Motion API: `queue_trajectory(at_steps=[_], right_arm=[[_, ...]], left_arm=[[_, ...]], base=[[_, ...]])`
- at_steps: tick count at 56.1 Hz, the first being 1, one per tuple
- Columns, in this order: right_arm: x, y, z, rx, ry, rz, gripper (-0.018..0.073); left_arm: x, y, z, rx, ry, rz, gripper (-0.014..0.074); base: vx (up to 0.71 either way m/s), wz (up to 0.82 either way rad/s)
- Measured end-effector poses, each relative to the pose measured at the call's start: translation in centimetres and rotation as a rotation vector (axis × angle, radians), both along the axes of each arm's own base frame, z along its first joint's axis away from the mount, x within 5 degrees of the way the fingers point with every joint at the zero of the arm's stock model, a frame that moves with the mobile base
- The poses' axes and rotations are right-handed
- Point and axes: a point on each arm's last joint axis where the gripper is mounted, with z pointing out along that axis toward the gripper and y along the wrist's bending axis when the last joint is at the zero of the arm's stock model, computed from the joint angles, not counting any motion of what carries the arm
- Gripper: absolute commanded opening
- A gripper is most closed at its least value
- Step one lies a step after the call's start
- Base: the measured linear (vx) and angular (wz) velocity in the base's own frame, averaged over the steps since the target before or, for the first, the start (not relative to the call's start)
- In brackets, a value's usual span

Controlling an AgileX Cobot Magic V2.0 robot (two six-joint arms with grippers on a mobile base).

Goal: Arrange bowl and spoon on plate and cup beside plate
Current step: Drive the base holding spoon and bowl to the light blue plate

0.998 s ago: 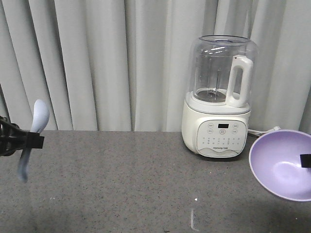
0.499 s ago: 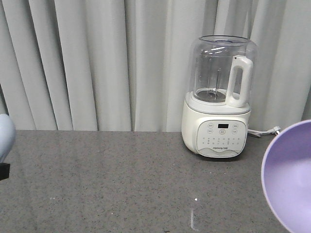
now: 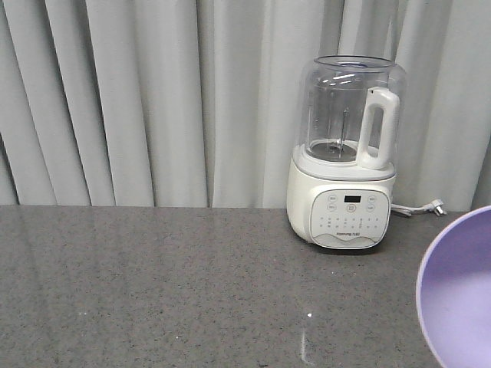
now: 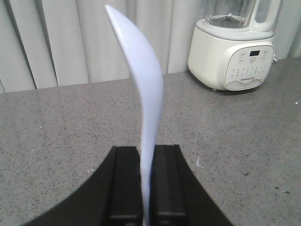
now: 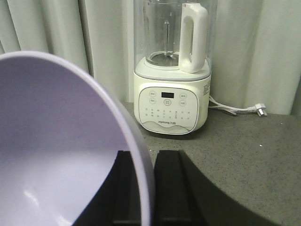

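**Step in hand (judged):** carrying both pieces to the plate, neither yet set down.

**Handling notes:**
- The right gripper (image 5: 149, 165) pinches the bowl (image 5: 56, 150) by its rim only, and smooth plastic may swivel in such a hold, so travel slowly.
- Level the bowl before lowering it, seat it at the plate's centre, and release only once its base sits flat.
- Bring the spoon (image 4: 146, 94) second. Tip it over and lay it down rather than letting it go upright.
- Keep the arms apart, and pass clear of the blender (image 3: 345, 153) and its cord (image 3: 414, 208).

**Entry 1, bowl:** lavender-purple, round, smooth, matte.
- Position: at 4 o'clock in the front view, cut by the frame edge. It appears raised above the countertop (image 3: 153, 291) and is steeply tilted, hollow towards the camera.
- Hold: right jaws pressed together on the rim, one finger inside and one outside.

**Entry 2, spoon:** pale blue-white, thick, curved, seen edge-on.
- Position: standing upright, tip towards 12 o'clock in the left wrist view. It does not show in the front view.
- Hold: the left gripper (image 4: 146, 160) has its jaws clamped on the lower end.

**Entry 3, plate and cup:** not in any view.

**Entry 4, blender:** cream base with a clear jug, at 2 o'clock in the front view.
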Motion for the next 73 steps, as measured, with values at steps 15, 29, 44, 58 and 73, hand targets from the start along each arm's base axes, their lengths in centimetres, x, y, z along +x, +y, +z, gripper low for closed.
queue_trajectory(at_steps=[15,29,44,58,73], right_arm=[[0.01,-0.03,0.03,-0.001,-0.004,-0.003,-0.0008],[0.01,-0.03,0.04,-0.001,-0.004,-0.003,-0.0008],[0.01,-0.01,0.05,0.002,-0.005,-0.002,-0.0008],[0.01,-0.01,0.05,0.002,-0.005,-0.002,-0.0008],[0.01,-0.02,0.05,0.002,-0.006,-0.002,-0.0008]], left_arm=[[0.0,-0.01,-0.05,0.001,0.003,-0.001,0.0],[0.0,-0.01,-0.05,0.001,0.003,-0.001,0.0],[0.04,-0.02,-0.08,0.001,0.005,-0.001,0.0],[0.04,-0.02,-0.08,0.001,0.005,-0.001,0.0],[0.07,-0.02,-0.1,0.001,0.007,-0.002,0.0]], base=[[0.0,0.0],[-0.01,-0.03],[-0.07,-0.26],[-0.1,-0.52],[-0.1,-0.71]])
